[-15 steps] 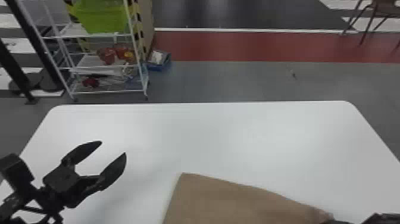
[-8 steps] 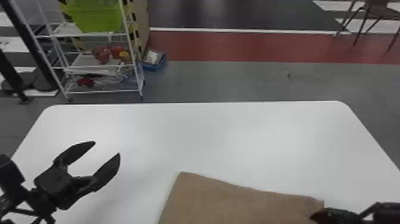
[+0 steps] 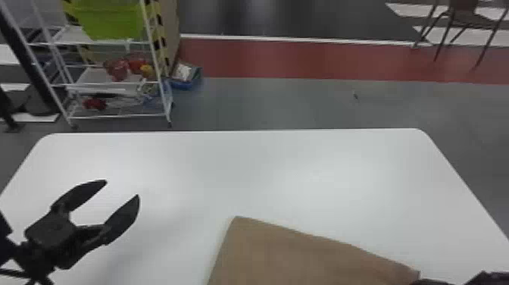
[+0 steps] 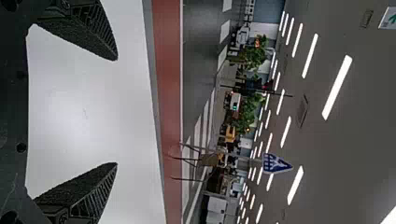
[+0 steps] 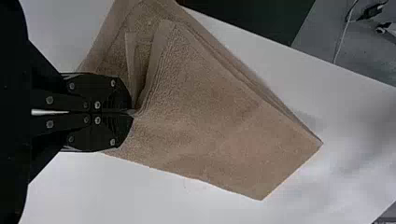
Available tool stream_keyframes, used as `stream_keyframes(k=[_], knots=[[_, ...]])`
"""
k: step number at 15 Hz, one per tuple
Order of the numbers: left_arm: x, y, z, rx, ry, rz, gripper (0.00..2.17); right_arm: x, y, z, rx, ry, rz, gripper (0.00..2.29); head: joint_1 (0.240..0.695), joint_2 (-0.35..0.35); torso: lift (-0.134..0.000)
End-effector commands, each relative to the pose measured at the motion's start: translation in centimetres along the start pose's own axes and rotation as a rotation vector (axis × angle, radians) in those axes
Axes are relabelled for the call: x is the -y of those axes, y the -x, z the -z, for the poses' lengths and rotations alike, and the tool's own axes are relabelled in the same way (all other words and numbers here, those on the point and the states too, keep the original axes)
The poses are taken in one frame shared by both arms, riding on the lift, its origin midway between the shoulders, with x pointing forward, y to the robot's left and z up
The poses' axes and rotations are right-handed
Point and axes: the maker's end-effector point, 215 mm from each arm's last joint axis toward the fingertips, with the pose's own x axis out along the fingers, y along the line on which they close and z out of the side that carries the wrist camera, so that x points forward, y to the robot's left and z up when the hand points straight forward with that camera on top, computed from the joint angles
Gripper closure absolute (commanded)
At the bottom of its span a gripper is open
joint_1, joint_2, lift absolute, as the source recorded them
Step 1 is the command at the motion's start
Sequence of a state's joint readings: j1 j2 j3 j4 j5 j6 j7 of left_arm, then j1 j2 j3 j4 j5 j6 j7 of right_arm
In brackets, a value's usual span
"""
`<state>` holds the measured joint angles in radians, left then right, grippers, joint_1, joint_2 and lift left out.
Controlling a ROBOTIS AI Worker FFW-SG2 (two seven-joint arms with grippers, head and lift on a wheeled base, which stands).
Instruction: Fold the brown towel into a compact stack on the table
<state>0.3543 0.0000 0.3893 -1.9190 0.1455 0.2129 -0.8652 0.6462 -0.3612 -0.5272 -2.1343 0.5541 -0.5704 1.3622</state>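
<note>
In the head view my left gripper [image 3: 123,187] stands open over the left part of the white table, away from the towel. Its two spread fingers also show in the left wrist view, where the gripper [image 4: 116,112] has nothing between them. The brown towel [image 3: 288,254] lies at the near middle of the table in the head view, partly cut off by the lower edge. My right gripper [image 3: 420,282] is at the towel's right corner. In the right wrist view the gripper [image 5: 133,113] is shut on the towel [image 5: 219,121], whose layers bunch into creases beside the fingertips.
The white table [image 3: 265,163] extends beyond the towel toward its far edge. Past it on the floor stand a wire shelf [image 3: 110,83] with a green bin [image 3: 110,19], a small blue box [image 3: 185,77] and, at the far right, a chair [image 3: 466,19].
The head view has shifted slightly. At the towel's right corner, the right gripper shows lower in the head view than half a second ago. The left gripper stays open over the table's left part.
</note>
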Motion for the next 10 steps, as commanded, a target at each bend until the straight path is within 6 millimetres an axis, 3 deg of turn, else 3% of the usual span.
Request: stream_keyframes(k=[1, 5, 7, 10], knots=[[0.0, 0.0, 0.1, 0.000, 0.004, -0.001, 0.08, -1.3, -1.7, -0.7, 0.025, 0.002, -0.043, 1.71, 0.695, -0.066, -0.119], [0.0, 0.0, -0.2, -0.001, 0.004, 0.001, 0.08, 1.8, -1.2, -1.6, 0.041, 0.041, 0.014, 1.71, 0.695, -0.042, -0.119], [-0.5, 0.4, -0.2, -0.003, 0.004, -0.011, 0.08, 4.1, 2.9, -2.6, 0.061, -0.015, 0.108, 1.71, 0.695, -0.032, -0.119], [-0.9, 0.9, -0.3, 0.002, 0.006, -0.018, 0.08, 4.5, 7.3, -1.5, 0.016, -0.095, 0.156, 1.71, 0.695, -0.023, -0.119]])
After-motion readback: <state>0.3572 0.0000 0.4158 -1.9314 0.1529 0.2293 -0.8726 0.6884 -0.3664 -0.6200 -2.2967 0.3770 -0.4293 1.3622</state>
